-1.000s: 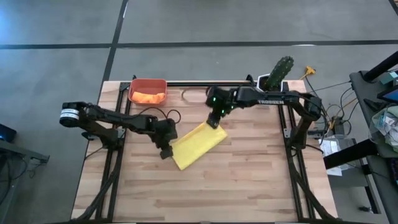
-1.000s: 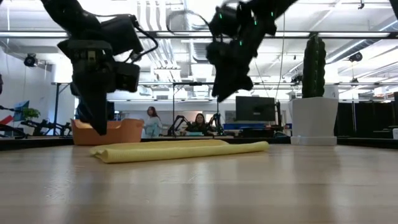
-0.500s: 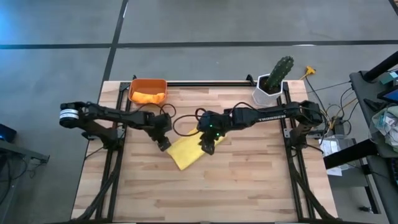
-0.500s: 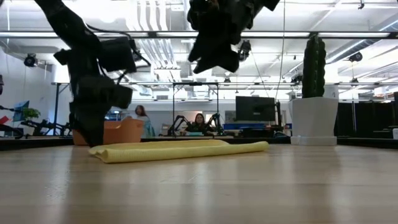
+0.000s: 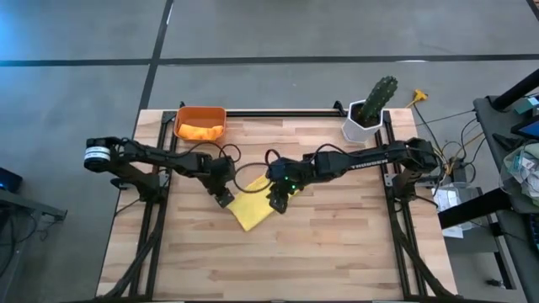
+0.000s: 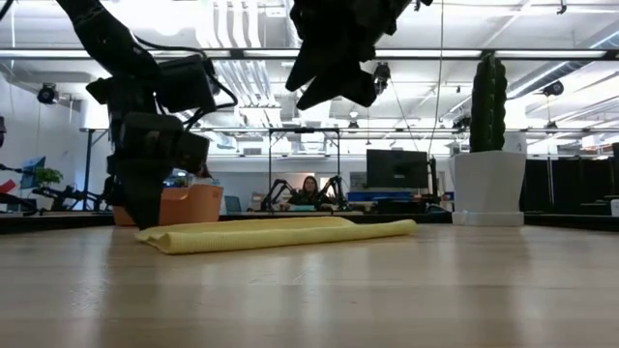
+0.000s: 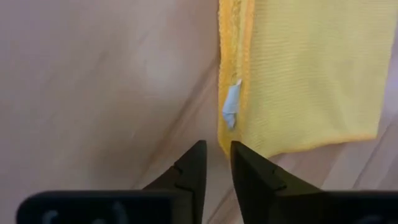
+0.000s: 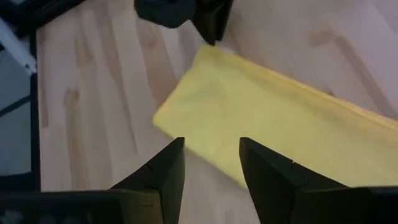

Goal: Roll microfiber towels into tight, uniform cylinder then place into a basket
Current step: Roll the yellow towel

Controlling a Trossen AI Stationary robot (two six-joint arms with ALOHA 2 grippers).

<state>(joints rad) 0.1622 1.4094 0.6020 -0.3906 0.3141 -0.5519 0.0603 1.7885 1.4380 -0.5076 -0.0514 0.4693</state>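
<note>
Yellow towel (image 5: 255,204): folded flat into a long strip, lying at a slant near the middle of the table (image 5: 337,252); from table height it reads as a low, soft band with a thicker rolled-looking edge at one end.
Towel detail: a small pale tag (image 7: 231,104) sticks out along the doubled-over hem, seen from the left wrist.
Orange towel (image 5: 202,131): bunched up inside the basket (image 5: 199,112), at the table's far left corner.
Left gripper (image 5: 224,199): down at the towel's end nearest the basket, fingertips almost on the wood; the two fingers (image 7: 193,171) stand close together with only a thin gap, nothing between them, the towel's corner just ahead of the tips.
Right gripper (image 5: 277,199): hanging above the towel's other half, clear of the cloth in the low view; its fingers (image 8: 166,168) are spread apart, holding nothing.
Cactus pot (image 5: 364,122): white pot with a green cactus at the far right corner, well apart from the towel.
Background: a person sits at a desk far behind the table.
</note>
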